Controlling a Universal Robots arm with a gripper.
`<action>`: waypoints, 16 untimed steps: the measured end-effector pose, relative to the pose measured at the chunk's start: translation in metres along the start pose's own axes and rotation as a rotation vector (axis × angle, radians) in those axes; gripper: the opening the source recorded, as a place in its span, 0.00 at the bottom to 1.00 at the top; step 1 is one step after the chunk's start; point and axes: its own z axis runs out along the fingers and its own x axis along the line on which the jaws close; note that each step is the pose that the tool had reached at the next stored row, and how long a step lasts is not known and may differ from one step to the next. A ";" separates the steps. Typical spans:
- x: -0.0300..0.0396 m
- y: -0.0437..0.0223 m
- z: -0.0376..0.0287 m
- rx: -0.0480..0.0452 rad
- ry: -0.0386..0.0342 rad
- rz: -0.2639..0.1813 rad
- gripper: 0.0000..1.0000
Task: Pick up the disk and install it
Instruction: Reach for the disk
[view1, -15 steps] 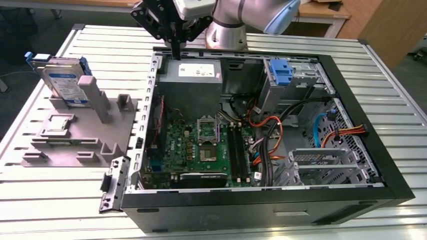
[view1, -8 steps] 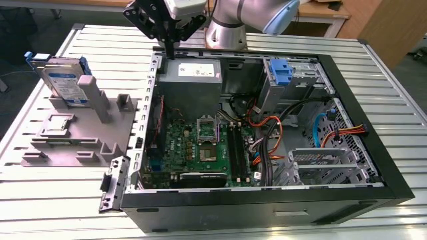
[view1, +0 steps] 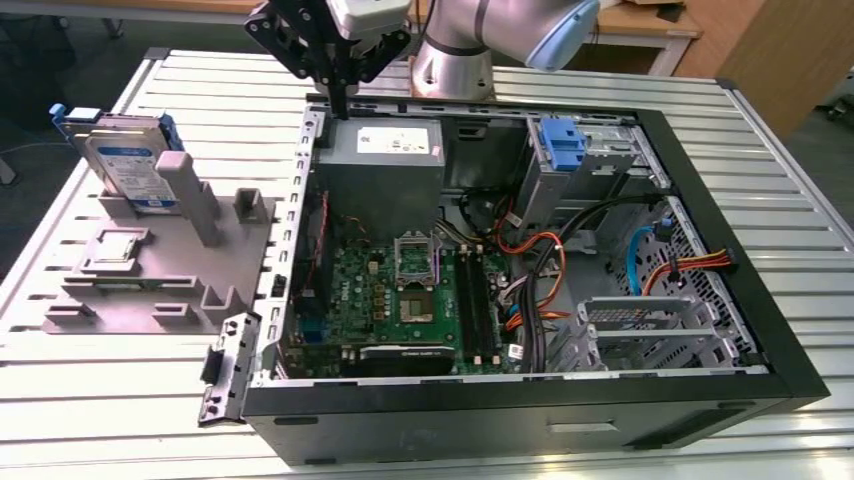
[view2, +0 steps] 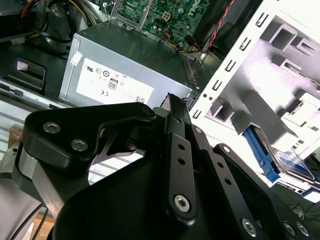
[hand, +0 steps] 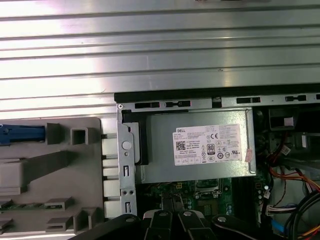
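Silver-grey disk (view1: 120, 150) w/ blue carrier (view1: 63, 117), white/blue label (view1: 134, 168), upright in grey holder (view1: 160, 275)

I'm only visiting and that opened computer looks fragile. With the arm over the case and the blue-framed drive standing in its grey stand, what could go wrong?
The black gripper hangs close above the grey power-supply box and the case's metal rim; a low sideways move might strike them. The silver disk in its blue carrier stands upright in the grey plastic holder, so an off-centre grasp could tip or jam it.
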 end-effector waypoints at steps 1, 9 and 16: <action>0.0004 0.0000 0.0000 -0.0001 0.0000 0.000 0.10; 0.0029 -0.0002 0.0000 0.0000 0.0000 0.000 0.10; 0.0043 -0.0003 0.0001 -0.0001 0.0000 0.000 0.10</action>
